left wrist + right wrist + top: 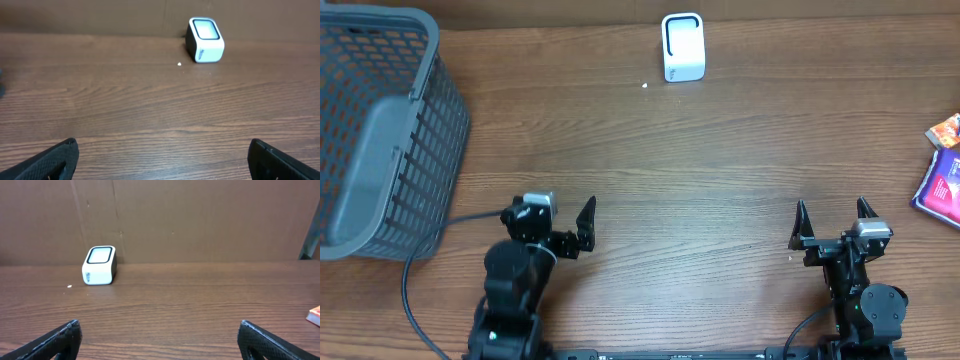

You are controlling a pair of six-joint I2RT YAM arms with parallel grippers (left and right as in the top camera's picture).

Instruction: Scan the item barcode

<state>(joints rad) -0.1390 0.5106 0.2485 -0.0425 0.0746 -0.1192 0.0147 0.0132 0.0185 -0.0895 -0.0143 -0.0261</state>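
Observation:
A white scanner (682,47) with a dark-rimmed window stands at the far middle of the wooden table; it also shows in the left wrist view (205,40) and the right wrist view (99,266). A purple packet (940,185) and a red-orange packet (945,130) lie at the right edge, and the corner of an orange packet (315,316) shows in the right wrist view. My left gripper (555,225) (162,160) is open near the front left, over bare wood. My right gripper (832,222) (160,340) is open at the front right, with nothing between its fingers.
A grey mesh basket (440,130) fills the far left corner. A dark cable (420,260) runs from the left gripper down beside the left arm. A brown cardboard wall (200,220) stands behind the table. A small white speck (645,85) lies near the scanner.

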